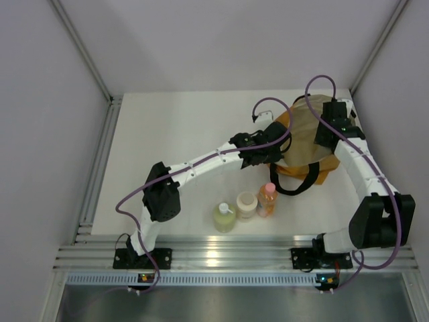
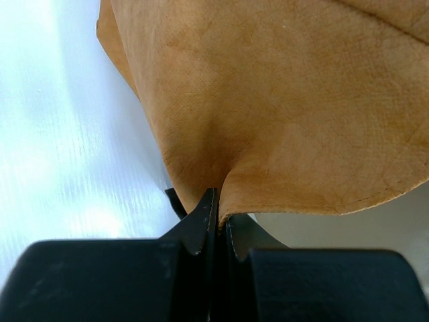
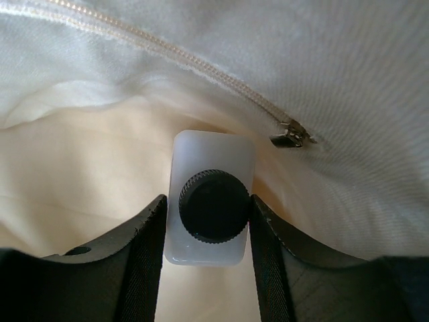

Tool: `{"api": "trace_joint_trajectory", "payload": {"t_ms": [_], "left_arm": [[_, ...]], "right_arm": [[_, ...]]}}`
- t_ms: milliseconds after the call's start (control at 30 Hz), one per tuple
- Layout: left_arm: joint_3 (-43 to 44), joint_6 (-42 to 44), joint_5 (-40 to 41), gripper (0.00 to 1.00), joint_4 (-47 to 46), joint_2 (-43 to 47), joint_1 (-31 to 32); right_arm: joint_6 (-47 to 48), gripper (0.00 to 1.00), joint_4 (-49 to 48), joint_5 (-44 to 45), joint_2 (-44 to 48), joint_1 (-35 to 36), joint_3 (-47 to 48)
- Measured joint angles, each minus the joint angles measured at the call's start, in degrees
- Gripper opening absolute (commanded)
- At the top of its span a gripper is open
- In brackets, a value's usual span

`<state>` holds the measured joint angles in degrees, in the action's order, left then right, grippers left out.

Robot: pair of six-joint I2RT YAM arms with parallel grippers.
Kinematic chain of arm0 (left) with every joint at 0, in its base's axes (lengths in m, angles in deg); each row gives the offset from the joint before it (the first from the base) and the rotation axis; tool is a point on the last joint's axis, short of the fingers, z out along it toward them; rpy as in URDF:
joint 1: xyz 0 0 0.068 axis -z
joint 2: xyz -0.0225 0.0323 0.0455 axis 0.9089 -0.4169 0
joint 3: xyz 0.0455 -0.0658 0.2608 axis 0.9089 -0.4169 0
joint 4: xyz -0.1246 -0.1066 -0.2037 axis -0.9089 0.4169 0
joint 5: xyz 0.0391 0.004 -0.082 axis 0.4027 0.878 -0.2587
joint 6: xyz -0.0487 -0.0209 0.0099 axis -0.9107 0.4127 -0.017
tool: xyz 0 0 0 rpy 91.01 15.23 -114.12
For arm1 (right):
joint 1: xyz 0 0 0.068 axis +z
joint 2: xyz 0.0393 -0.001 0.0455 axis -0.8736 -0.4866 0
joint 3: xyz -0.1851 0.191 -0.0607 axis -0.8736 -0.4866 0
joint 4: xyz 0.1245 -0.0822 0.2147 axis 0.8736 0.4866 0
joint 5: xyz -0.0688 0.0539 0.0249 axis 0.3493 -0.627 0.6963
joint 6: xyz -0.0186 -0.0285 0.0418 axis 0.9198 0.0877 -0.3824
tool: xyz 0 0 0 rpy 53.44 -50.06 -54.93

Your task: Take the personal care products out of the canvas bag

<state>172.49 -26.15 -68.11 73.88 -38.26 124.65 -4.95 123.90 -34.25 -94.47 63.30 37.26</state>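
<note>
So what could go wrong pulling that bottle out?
Right end effector grips the milky white square black-capped bottle by smooth sides; it may slip on the lift.
The metal zipper pull sits close by; it could snag.
Left end effector pinches only the edge of the mustard-tan canvas bag; the mouth may collapse.

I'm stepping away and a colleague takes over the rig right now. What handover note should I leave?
Left gripper: shut on the canvas bag at its edge.
Right gripper: inside the bag, fingers against both sides of the black-capped bottle.
On the table: yellow-green pump bottle, cream jar, orange bottle.
Done: three of four products out.
Left: lift the black-capped bottle out and set it beside the others.
</note>
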Motion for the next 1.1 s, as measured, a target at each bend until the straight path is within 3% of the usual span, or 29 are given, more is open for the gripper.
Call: {"api": "trace_joint_trajectory", "payload": {"t_ms": [833,867,900,933,1100], "left_arm": [[0.6,0.1,-0.3,0.00,0.0,0.0,0.0],[0.6,0.1,-0.3,0.00,0.0,0.0,0.0],[0.6,0.1,-0.3,0.00,0.0,0.0,0.0],[0.6,0.1,-0.2,0.00,0.0,0.0,0.0],[0.6,0.4,-0.3,0.00,0.0,0.0,0.0]], "right_arm": [[5.8,0.01,-0.7,-10.7,4.0,-0.4,3.2],[6.0,0.07,-0.7,-10.7,4.0,-0.4,3.2],[6.1,0.23,-0.7,-10.7,4.0,-0.4,3.2],[6.1,0.31,-0.6,-10.7,4.0,-0.4,3.1],[6.7,0.47,-0.6,-10.6,4.0,-0.5,2.9]]}}
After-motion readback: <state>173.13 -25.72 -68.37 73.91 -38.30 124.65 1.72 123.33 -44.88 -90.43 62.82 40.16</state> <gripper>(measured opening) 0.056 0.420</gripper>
